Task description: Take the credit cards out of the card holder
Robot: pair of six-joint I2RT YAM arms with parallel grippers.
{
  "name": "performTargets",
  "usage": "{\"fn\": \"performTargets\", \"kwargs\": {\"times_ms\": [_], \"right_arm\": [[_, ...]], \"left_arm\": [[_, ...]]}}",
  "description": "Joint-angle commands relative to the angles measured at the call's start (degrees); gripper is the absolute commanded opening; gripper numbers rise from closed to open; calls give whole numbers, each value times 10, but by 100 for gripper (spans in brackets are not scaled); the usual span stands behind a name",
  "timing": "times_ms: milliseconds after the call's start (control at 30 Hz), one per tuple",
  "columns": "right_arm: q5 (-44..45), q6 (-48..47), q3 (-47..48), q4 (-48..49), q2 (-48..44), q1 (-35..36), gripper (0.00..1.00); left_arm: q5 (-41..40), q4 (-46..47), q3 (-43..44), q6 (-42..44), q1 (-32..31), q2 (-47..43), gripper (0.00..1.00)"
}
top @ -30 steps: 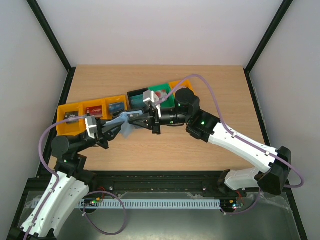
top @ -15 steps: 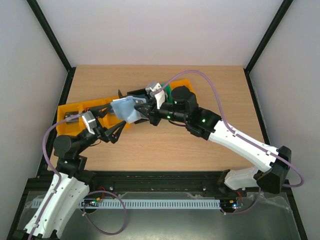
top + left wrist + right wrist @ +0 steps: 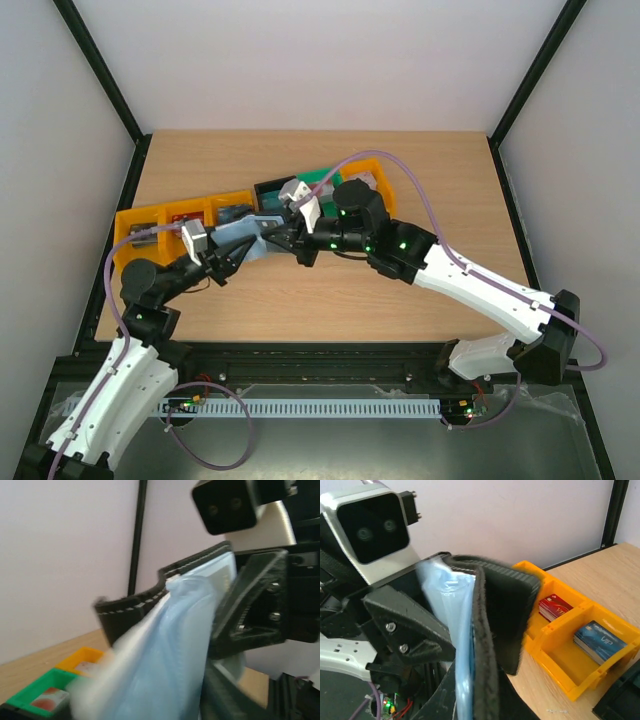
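Left of the card holder (image 3: 243, 238), the yellow bins (image 3: 130, 252) sit on the surface (image 3: 330, 300). In the right wrist view one compartment holds a red credit card (image 3: 555, 607), its pale markings too small for us to read. The next compartment holds a blue card (image 3: 599, 642) with letters that look to us like "VIP". Just left of the holder, the left claw (image 3: 232, 258) points at its lower edge. Its jaws are partly open and closing. The holder itself hangs above the surface, showing blue-grey pockets and white stitching on black. We judge it is held up so that a second claw can work at the pockets, though we see no card edge in them. On the holder's right side, the right claw (image 3: 278, 236) has it pinched, jaws closed tight on the black cover. Further right of the holder stands a green bin (image 3: 325, 176).
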Motion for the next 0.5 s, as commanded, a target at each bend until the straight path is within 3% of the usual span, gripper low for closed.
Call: {"fn": "performTargets", "kwargs": {"times_ms": [0, 67, 133, 267, 467], "right_arm": [[-35, -34, 15, -7, -35, 4, 7], [-31, -52, 12, -22, -55, 1, 26], [-26, -68, 2, -34, -75, -1, 38], [-6, -77, -14, -57, -93, -13, 40], [-24, -69, -23, -52, -90, -19, 33]], "left_arm": [[25, -11, 23, -2, -2, -5, 4], [60, -28, 36, 6, -2, -7, 2], [88, -27, 42, -13, -2, -10, 2], [120, -7, 48, -29, -2, -8, 2], [133, 2, 56, -28, -2, -2, 2]]}}
